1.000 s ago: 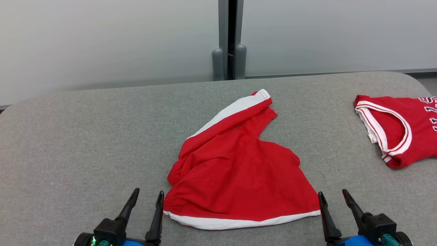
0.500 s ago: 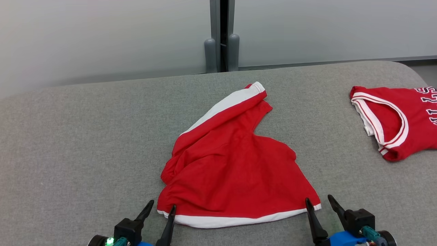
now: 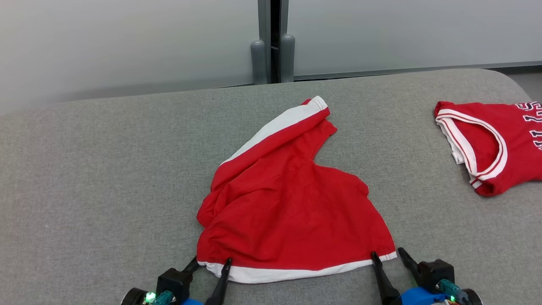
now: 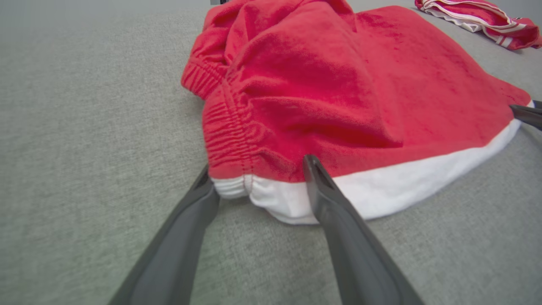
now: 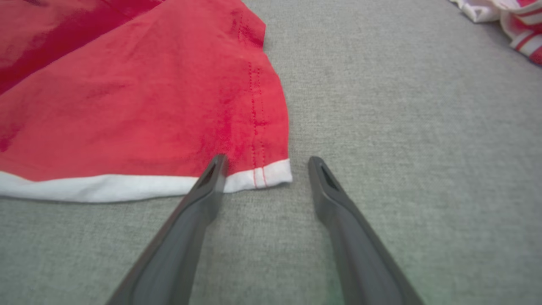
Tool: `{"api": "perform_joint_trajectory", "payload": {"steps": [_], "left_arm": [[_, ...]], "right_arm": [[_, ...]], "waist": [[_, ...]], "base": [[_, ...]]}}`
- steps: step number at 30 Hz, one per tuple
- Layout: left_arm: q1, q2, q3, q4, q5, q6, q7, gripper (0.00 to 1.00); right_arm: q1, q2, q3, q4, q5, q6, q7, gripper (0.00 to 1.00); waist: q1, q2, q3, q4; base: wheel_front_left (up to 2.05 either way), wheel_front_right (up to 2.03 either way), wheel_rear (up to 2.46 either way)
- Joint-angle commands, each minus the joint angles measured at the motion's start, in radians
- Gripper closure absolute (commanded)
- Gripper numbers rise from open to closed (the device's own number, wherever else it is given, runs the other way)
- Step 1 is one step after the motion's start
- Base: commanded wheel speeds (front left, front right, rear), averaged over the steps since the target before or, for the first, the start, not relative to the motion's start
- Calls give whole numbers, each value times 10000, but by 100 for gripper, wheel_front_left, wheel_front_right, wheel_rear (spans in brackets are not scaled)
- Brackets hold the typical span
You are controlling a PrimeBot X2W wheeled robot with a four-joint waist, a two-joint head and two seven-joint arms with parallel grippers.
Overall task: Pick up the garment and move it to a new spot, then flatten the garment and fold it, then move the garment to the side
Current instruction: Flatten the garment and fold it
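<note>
1. Nearest us, our left gripper (image 3: 212, 260): fingers apart, straddling the near-left corner of the red shorts (image 3: 292, 212), white hem btwn the tips.
2. Our right gripper (image 3: 386, 252): fingers apart too, w/ the near-right hem corner btwn them.
3. Shorts lie rumpled mid-way across the grey padded table (image 3: 106, 169), one leg pointing away.
4. Farther right, well apart: a red jersey (image 3: 487, 144) w/ white trim.
5. Behind: pale wall panels (image 3: 127, 42).

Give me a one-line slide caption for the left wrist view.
Open left claw straddling the white-trimmed corner of the red shorts on the grey fabric surface.
</note>
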Motion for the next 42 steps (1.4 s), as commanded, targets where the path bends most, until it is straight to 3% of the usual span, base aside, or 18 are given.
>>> {"api": "perform_joint_trajectory", "payload": {"steps": [1,2,3,4,5,16,21,30,42], "left_arm": [[-36,52,-17,-7,-35,-42,-25,0],[-35,54,-47,-35,-73,-43,-25,0],[-31,57,-77,-60,-111,-43,-25,0],[-26,62,-100,-74,-139,-43,-25,62],[-28,76,-133,-84,-176,-43,-25,100],[-324,286,44,-925,-260,-45,-25,100],[-1181,462,150,-1451,-140,-45,-25,100],[-5154,912,183,-1619,50,-44,-25,100],[-11271,1131,403,-413,176,-32,-25,100]], "right_arm": [[-18,43,24,139,38,-4,33,0],[-18,47,70,178,73,-4,33,0],[-11,49,127,203,131,-4,34,27],[-26,51,165,193,218,-4,34,68],[-44,52,212,196,274,-3,34,98],[-463,39,309,-1019,756,-4,21,100],[-1544,-166,337,-1583,860,-4,21,100],[-5756,-619,662,-1781,851,-3,21,100],[-11919,-1329,956,-542,842,-4,19,100]], "waist": [[-1,0,8,3],[-1,0,18,4],[-1,0,24,6],[-1,0,31,12],[-1,0,33,18],[-1,0,114,69],[-1,0,448,55],[-1,0,1902,52],[-1,0,3710,129]], "base": [[0,0,0],[0,0,0],[0,0,0],[0,0,0],[0,0,0],[0,0,0],[0,0,0],[0,0,0],[0,0,0]]}}
